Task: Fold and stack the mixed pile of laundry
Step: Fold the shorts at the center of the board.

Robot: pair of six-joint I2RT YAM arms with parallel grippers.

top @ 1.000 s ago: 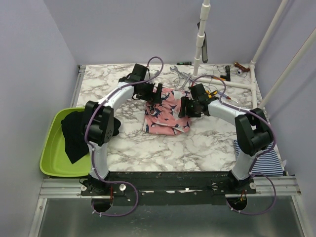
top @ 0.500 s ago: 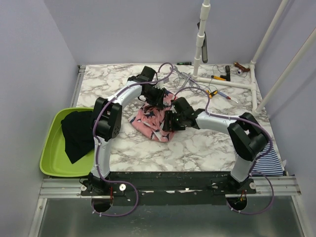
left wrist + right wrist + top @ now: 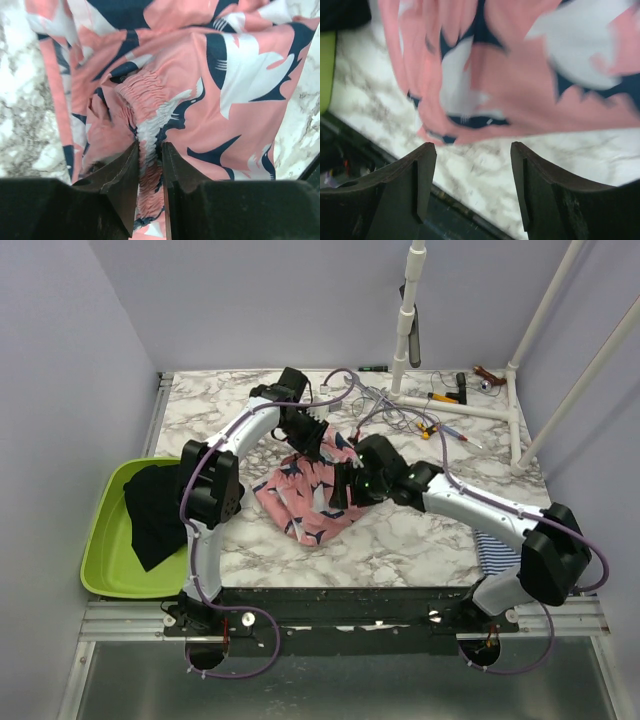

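Top external view. Shows a lime green basin [image 3: 100, 560] at the side of the marble table [image 3: 400, 540], with the black garment [image 3: 155, 510] heaped inside it. Puts the pink garment [image 3: 295, 505], printed with dark sharks, on the marble near the basin but not touching it, rumpled and only partly spread. Places the striped garment [image 3: 500, 545] well apart from the basin, at the opposite side of the marble, half hidden under the right arm. Finds the left gripper [image 3: 318, 443] down at the pink cloth and the right gripper [image 3: 342, 486] raised above it.

Left wrist view. Leaves the basin out of sight. Shows the left gripper [image 3: 149, 145] with jaws drawn nearly together, pinching the gathered elastic waistband [image 3: 150, 100] of the pink garment [image 3: 240, 65].

Right wrist view. Catches a green sliver of the basin [image 3: 325, 75] at the frame's edge. Shows the right gripper [image 3: 472, 147] with fingers spread and only bare marble between them, gripping nothing; blurs the pink garment [image 3: 510, 85] just beyond the tips.

Step in hand, by judgement: laying out the pink garment for its fold. Next, probably: close the right fingers on a second bit of the waistband, then draw both holds apart to flatten the cloth.
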